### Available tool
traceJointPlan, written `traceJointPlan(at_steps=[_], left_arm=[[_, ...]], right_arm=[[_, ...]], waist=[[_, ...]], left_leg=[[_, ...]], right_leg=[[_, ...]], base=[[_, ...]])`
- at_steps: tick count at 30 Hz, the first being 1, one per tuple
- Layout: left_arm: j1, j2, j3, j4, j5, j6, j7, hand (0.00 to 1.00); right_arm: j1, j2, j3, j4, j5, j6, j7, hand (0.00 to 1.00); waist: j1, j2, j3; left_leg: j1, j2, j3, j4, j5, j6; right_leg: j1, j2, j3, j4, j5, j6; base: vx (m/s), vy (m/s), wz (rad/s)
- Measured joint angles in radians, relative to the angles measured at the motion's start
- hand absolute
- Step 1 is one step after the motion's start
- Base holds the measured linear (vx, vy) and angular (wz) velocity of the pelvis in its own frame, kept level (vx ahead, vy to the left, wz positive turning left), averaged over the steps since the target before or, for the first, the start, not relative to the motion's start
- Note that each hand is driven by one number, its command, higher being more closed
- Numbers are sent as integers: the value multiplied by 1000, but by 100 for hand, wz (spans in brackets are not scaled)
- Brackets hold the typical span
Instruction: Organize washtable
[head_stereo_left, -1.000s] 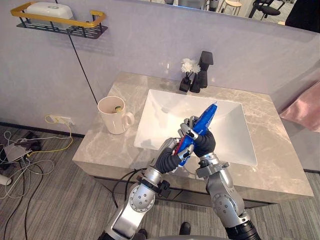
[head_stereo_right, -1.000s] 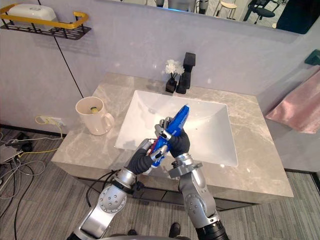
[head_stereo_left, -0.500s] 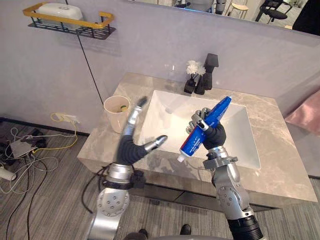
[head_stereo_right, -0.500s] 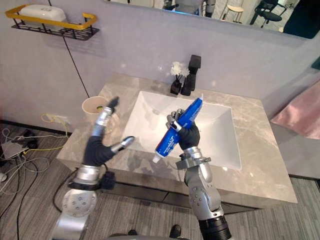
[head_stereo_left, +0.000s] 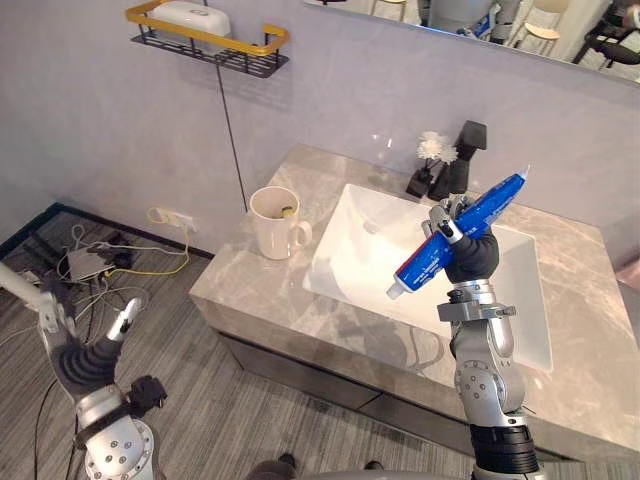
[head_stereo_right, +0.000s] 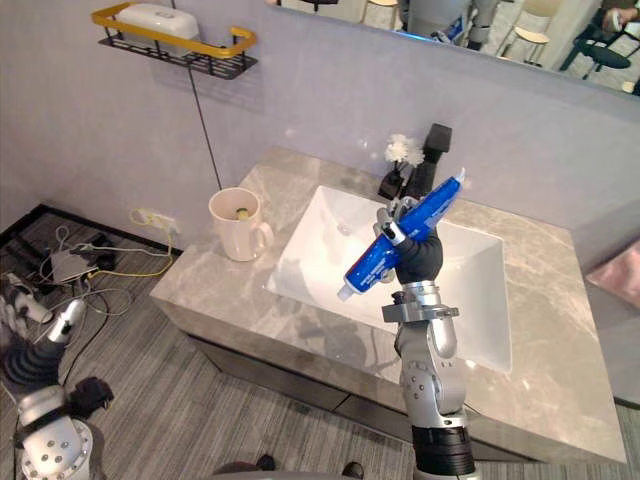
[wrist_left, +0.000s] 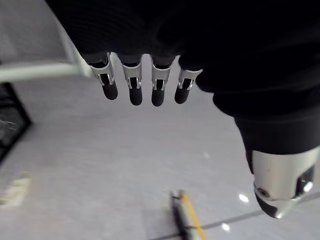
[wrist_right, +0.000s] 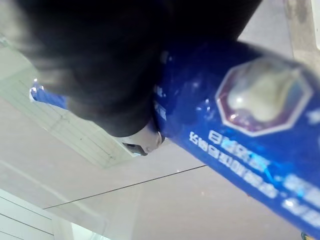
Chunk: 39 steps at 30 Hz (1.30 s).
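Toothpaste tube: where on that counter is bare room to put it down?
The right hand holds the toothpaste tube. Bare counter right of the sink, and the front-left corner before the mug. Crowded behind the sink, by the faucet and flower vase.

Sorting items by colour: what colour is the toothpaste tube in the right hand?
Blue toothpaste tube, white cap; clearest in the left eye view.

Too small to identify: a yellowish bit (head_stereo_left: 288, 211) inside the mug (head_stereo_left: 276, 228). Cut off at 3 o'clock of the left eye view: a pink towel (head_stereo_right: 622, 272); likewise in the right eye view. Blurred and cut by the edge in the right wrist view: the toothpaste tube (wrist_right: 240, 125), with the fingers of the right hand (wrist_right: 100, 60) mostly hidden under its dark cover.
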Motion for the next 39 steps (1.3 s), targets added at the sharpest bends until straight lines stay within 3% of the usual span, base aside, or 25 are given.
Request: traceJointPlan(at_steps=[7, 13, 17, 24, 30, 39], left_arm=[[-57, 3, -6, 547, -84, 53, -79, 0], [-99, 11, -10, 847, -77, 92, -105, 0], [-115, 30, -21, 887, -53, 100, -123, 0], [-147, 107, -133, 931, -19, 100, -127, 0], [-159, 127, -198, 931, -1, 98, -128, 0], [-171, 161, -255, 948, 36, 97, -151, 0]], right_arm=[[-34, 1, 26, 0, -14, -16, -33, 100], [-66, -3, 42, 4, -112, -51, -67, 100], [-89, -3, 53, 5, -188, -53, -87, 100], [-196, -26, 87, 52, -307, -61, -148, 100], [-320, -69, 110, 103, -401, -73, -193, 100], [-501, -123, 150, 209, -454, -83, -221, 100]], waist=[[0, -3, -1], [-1, -5, 0], [-1, -10, 4], [5, -35, 16], [29, -41, 39], [59, -53, 61]], left_leg=[[-6, -11, -7, -1, 2, 3], [-7, -10, -13, 0, 2, 3], [-6, -11, -17, 1, 2, 3], [-9, -10, -27, 3, 5, -1], [-12, -10, -36, 5, 6, -3], [-18, -10, -53, 4, 10, -6]], right_leg=[[1, -17, -17, 0, -8, 4], [2, -16, -22, 0, -12, 6], [5, -17, -25, 0, -12, 6], [9, -16, -28, 0, -14, 9], [10, -15, -35, 0, -15, 10], [12, -13, -52, 0, -15, 11]], base=[[-6, 37, 7], [2, 5, 1], [0, 8, 2], [-8, 9, 4], [-1, 5, 3], [-1, 9, 6]])
